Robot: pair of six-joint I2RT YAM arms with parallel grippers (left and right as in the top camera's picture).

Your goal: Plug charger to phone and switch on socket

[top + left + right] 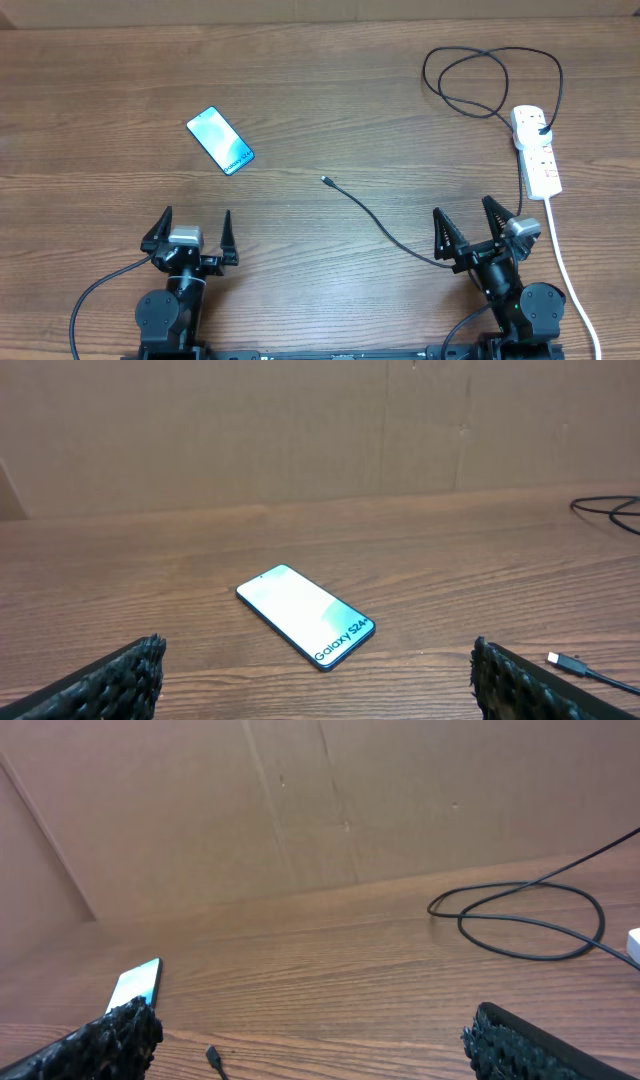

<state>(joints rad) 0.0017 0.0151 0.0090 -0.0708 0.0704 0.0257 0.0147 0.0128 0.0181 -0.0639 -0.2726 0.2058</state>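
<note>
On the socket [537, 160] the switches [543, 148] are too small to read; its white cord [562, 265] is cut off at the lower right edge.

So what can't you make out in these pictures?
Overhead: the power strip is too small to tell if it is switched on.
Overhead: a stretch of the cable is hidden under the right gripper.
Left wrist: the phone shows no visible socket, too small.
Right wrist: power strip cut off by the right edge.
</note>
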